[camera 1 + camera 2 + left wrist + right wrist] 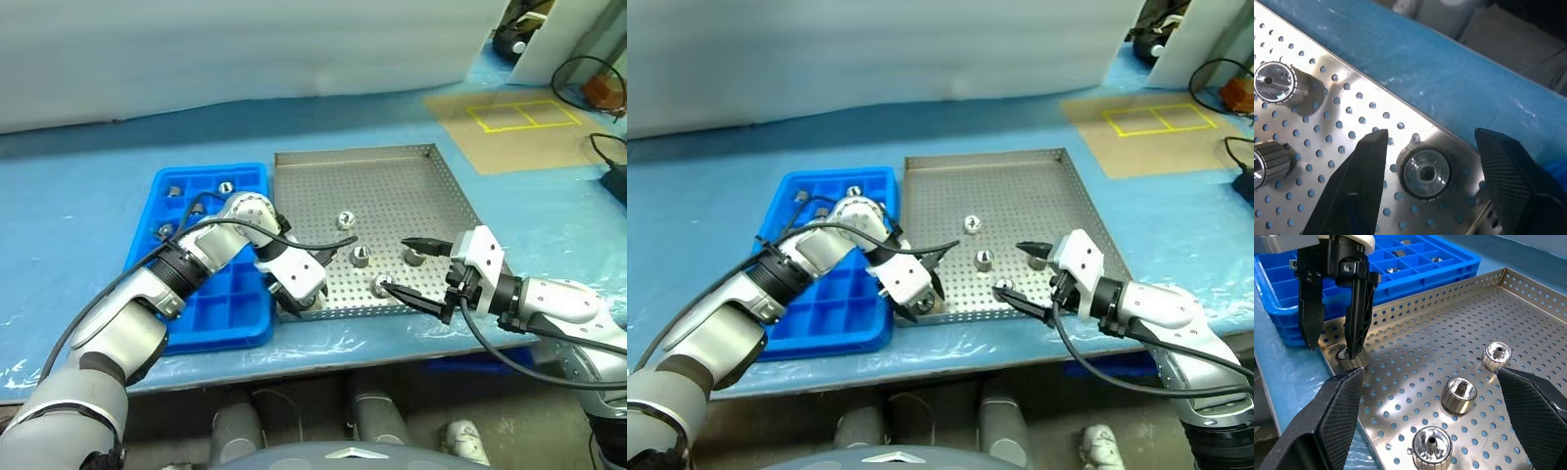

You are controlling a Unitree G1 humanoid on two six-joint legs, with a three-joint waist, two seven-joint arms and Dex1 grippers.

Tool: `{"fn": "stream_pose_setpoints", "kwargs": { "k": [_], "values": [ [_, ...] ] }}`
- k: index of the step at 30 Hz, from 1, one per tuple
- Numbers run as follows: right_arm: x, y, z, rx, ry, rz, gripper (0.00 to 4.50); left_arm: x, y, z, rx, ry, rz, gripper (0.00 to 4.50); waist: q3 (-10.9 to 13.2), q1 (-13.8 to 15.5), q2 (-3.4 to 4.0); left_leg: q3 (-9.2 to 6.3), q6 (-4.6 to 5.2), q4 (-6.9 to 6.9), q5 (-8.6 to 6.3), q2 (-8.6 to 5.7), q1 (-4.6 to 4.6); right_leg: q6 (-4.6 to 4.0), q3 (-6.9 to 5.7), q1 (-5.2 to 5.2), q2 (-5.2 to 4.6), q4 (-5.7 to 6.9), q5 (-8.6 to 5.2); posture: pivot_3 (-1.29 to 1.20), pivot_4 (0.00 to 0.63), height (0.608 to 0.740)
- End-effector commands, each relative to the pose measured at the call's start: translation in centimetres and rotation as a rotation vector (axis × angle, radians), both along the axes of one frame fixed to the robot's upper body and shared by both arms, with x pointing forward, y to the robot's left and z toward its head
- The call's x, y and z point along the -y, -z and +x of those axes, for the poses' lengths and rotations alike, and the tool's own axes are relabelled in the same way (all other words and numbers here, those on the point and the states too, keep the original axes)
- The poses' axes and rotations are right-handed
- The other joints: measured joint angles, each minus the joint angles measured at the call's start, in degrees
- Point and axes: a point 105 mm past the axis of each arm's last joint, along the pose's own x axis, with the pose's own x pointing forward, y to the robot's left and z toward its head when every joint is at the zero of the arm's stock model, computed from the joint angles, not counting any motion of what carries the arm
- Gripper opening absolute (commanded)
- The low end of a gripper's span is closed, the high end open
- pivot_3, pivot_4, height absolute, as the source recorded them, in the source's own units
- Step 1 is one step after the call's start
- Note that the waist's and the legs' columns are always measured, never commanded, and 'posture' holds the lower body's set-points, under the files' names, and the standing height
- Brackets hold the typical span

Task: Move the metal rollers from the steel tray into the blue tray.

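Seen from the head camera: square perforated steel tray (392, 186) at centre on a blue-covered table (78, 186), with the blue tray (211, 323), a gridded plastic one, touching it at 9 o'clock.

Left gripper (921, 294) poised at the steel tray's near-left corner, about 7 o'clock of the tray, fingers apart and straddling one metal roller (1425, 171) standing on end against the rim, dark centre hole facing up. Not closed on it: a gap visible between each finger and the roller in the left wrist view.

Right gripper (413, 271) at the tray's near edge, about 5 o'clock, spread wide and holding nothing. Between and just ahead of its fingers, a roller by the near rim (381, 285); a second roller (361, 257) toward the tray's middle; a third (345, 220) farther in at 12 o'clock of that one; a fourth (415, 257) partly hidden behind the upper finger.

Several rollers already lying in the blue tray's far compartments (225, 187), at its 12 o'clock end; exact count unclear.
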Motion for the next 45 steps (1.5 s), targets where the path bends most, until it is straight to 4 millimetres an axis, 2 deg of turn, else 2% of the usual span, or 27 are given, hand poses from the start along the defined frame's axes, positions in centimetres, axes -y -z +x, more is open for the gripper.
{"fn": "stream_pose_setpoints", "kwargs": {
  "k": [1, 3, 5, 8, 10, 15, 21, 25, 35, 45],
  "values": [
    [-0.4, -1.0, -0.2, 0.056, -0.017, 0.003, 4.5, 0.0, -2.1, -1.0, -0.062, 0.009, -0.061, 3.01, 0.0, -0.4, -0.02, 0.01, 0.28, 0.0, 0.17, -0.07, -0.08, -0.02, 0.13, -0.04, 0.01, 0.05, 0.03, -0.4, 0.15, 0.74],
    [-0.4, -0.8, -0.2, 0.056, -0.025, -0.01, 4.5, -0.2, -2.6, -1.6, -0.127, -0.002, -0.071, 3.01, 0.0, -0.5, -0.05, 0.1, 0.5, 0.15, 0.22, -0.19, -0.02, -0.2, 0.47, -0.02, 0.02, 0.23, 0.77, -0.39, 0.15, 0.74],
    [-0.5, -0.7, -0.2, 0.054, -0.032, -0.011, 4.5, 0.0, -2.8, -1.4, -0.138, -0.013, -0.091, 3.01, 0.0, -0.5, -0.05, 0.14, 0.65, 0.21, 0.15, -0.22, 0.19, -0.15, 0.58, -0.01, 0.02, 0.62, 0.94, -0.39, 0.15, 0.74],
    [-0.6, -0.8, -0.1, 0.056, -0.033, -0.007, 4.5, 0.0, -2.2, 0.6, -0.037, -0.044, -0.084, 3.01, 0.0, -0.3, 0.01, 0.14, 0.81, 0.15, 0.06, -0.12, 0.3, 0.29, 0.62, 0.04, 0.11, 1.11, 1.45, -0.39, 0.15, 0.74],
    [-0.6, -0.8, -0.1, 0.057, -0.034, -0.006, 4.5, 0.2, -1.9, 1.7, 0.029, -0.046, -0.088, 3.01, 0.0, -0.4, 0.02, 0.13, 0.86, -0.05, 0.02, -0.03, 0.27, 0.02, 0.65, 0.02, 0.18, 1.13, 1.69, -0.38, 0.15, 0.74],
    [-0.7, -1.0, -0.1, 0.058, -0.031, -0.002, 4.5, -0.5, -0.6, 2.8, 0.148, 0.021, -0.019, 3.01, 0.0, -0.5, 0.03, 0.13, 1.05, -0.39, 0.05, 0.04, 0.08, -0.01, 0.67, -0.07, 0.23, 0.96, 1.6, -0.4, 0.15, 0.74],
    [-0.7, -0.9, -0.3, 0.056, -0.022, -0.004, 4.5, -0.5, -0.6, 1.9, 0.102, 0.071, -0.026, 3.01, 0.0, -0.1, 0.0, 0.17, 1.26, -0.36, -0.1, -0.04, 0.13, -0.02, 0.7, -0.02, 0.12, 0.92, 1.54, -0.4, 0.15, 0.74],
    [-0.7, -1.0, -0.4, 0.057, -0.018, -0.003, 4.5, -0.2, -1.2, 0.6, 0.031, 0.078, -0.062, 3.01, 0.0, 0.1, -0.01, 0.17, 0.98, -0.17, -0.18, -0.04, 0.31, -0.02, 0.7, 0.08, 0.11, 1.1, 1.54, -0.4, 0.15, 0.74],
    [-0.7, -1.1, -0.2, 0.059, -0.019, -0.005, 4.5, -1.0, 0.4, 0.2, 0.064, 0.125, 0.009, 3.01, 0.0, 0.0, 0.0, 0.18, 0.99, 0.0, -0.18, -0.06, 0.31, 0.04, 0.7, 0.13, 0.14, 1.12, 1.59, -0.4, 0.15, 0.74],
    [-0.8, -1.2, -0.1, 0.067, -0.017, -0.006, 4.5, -0.8, 1.6, -0.4, 0.055, 0.149, 0.013, 3.01, 0.0, -0.2, 0.0, 0.2, 1.02, -0.06, -0.2, -0.06, 0.32, 0.04, 0.7, 0.14, 0.14, 1.08, 1.59, -0.4, 0.15, 0.74]
  ]
}}
